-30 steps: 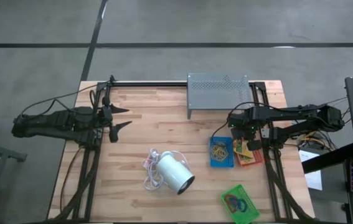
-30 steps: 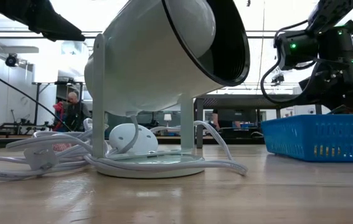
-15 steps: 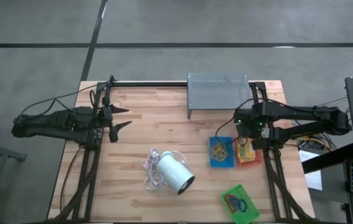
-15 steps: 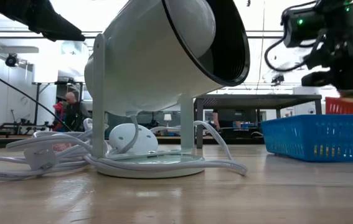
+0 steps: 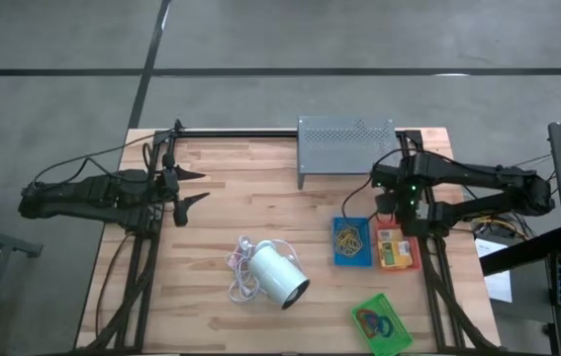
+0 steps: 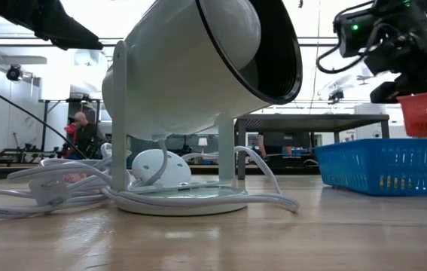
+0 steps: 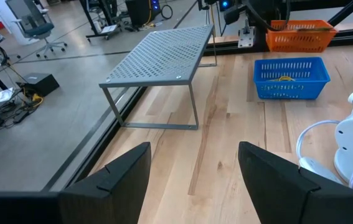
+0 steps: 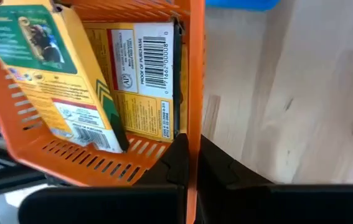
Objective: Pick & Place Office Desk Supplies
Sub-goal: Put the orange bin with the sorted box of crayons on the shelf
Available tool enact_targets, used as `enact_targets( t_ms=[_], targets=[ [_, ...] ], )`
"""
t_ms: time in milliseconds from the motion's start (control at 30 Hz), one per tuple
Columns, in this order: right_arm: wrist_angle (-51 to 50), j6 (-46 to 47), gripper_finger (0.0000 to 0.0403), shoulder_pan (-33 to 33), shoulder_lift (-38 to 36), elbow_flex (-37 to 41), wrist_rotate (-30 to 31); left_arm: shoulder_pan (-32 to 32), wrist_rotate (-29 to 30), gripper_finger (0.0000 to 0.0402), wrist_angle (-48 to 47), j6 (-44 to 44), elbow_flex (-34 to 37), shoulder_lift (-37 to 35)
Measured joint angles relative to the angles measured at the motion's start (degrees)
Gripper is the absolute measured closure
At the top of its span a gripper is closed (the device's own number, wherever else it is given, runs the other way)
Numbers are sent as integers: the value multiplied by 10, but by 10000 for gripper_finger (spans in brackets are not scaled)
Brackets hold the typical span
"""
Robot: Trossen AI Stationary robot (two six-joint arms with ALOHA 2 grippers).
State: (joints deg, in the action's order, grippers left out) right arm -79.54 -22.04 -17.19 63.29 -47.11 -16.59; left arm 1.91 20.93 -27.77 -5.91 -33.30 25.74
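Gripping the red tray rim, the right claw is clamped shut; boxes are loaded, placement remains. The left claw is held open.

Both arms are dark, matte and slim, built of jointed segments with black cables looping along them. The right arm carries small green lights near its wrist, behind the fingers. The left gripper has two broad, flat black fingers with angular edges. Screws or markings cannot be made out, perhaps for lack of detail.
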Motion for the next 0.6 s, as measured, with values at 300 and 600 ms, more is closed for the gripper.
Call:
enact_targets(
  t_ms=[300, 600],
  targets=[
    [-71, -17, 394, -55, 32, -105, -5, 0, 0, 158, 0, 0, 0, 0],
    [-105, -88, 394, -150, 80, -235, 67, 0, 0, 158, 0, 0, 0, 0]
  ],
)
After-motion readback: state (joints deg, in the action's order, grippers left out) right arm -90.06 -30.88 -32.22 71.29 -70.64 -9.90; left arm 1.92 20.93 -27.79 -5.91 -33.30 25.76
